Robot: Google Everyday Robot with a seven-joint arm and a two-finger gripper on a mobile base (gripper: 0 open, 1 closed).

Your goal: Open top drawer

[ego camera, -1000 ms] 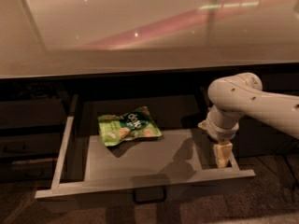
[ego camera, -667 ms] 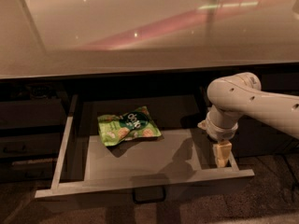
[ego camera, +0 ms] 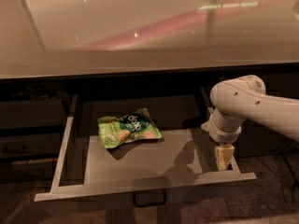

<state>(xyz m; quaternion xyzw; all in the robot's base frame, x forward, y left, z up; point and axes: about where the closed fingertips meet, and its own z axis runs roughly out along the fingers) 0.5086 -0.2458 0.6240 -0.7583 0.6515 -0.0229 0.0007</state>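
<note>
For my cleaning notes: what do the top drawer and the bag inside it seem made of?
The top drawer looks like pale grey painted metal: thin flat sides, matte. The green bag seems glossy plastic film: crinkled, with highlights. The claw hangs over the drawer's front right corner.

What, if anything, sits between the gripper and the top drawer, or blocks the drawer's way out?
Nothing visible does. The gripper hangs at the right side wall of the top drawer, near its front corner. The drawer is already pulled out; the green snack bag lies inside, left of centre.
</note>
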